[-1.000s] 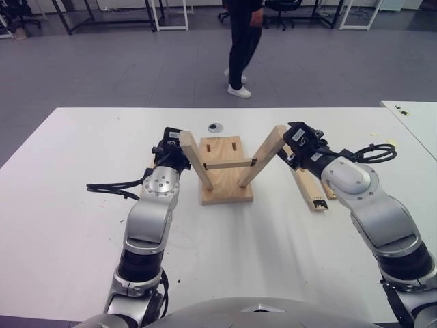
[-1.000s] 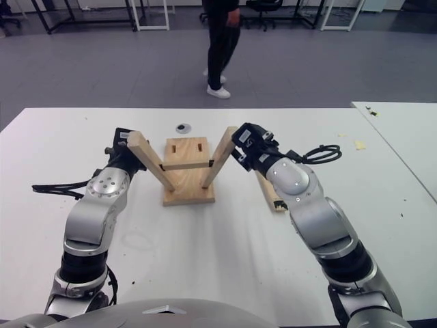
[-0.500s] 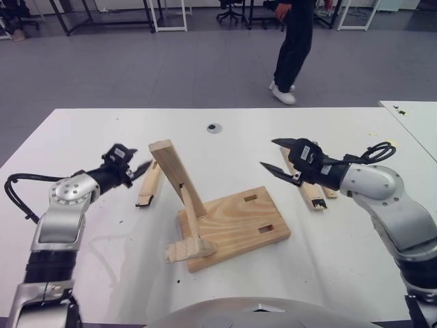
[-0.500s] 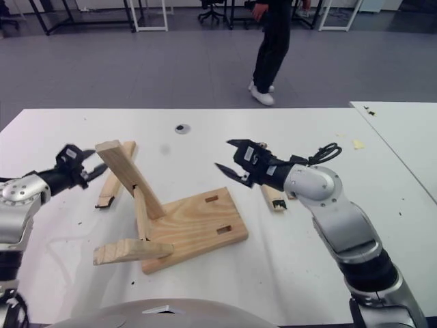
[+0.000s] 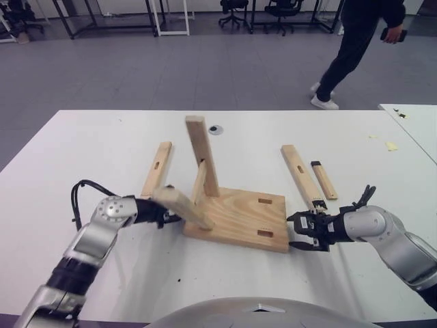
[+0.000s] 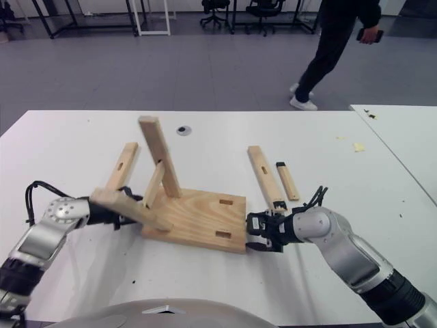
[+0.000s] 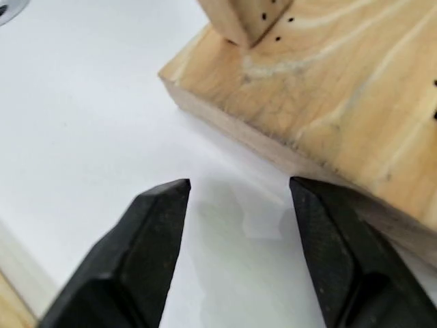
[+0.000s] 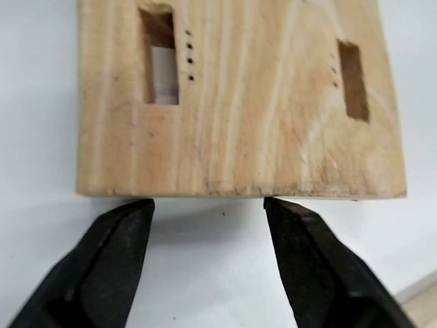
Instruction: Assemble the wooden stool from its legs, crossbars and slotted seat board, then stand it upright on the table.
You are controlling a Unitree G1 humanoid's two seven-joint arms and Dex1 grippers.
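Found seat board (image 5: pixel 239 219) flat on table (image 5: pixel 89 137), central, nr front edge, w/ leg frame (image 5: pixel 203 154) tilted on it, seating unclear. Noted left gripper (image 7: pixel 239 186) part open and right gripper (image 8: pixel 208 205) open, empty, at opp. board edges. Judged mid-assembly; next: steady board, fetch loose leg (image 5: pixel 298 174).

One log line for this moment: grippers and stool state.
left gripper part open | right gripper open at seat board edge | leg pair on board | two legs loose

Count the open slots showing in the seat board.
2. Both sit at the seat board's right end, by the right gripper: one far slot, one near slot. The fitted legs may hide others.
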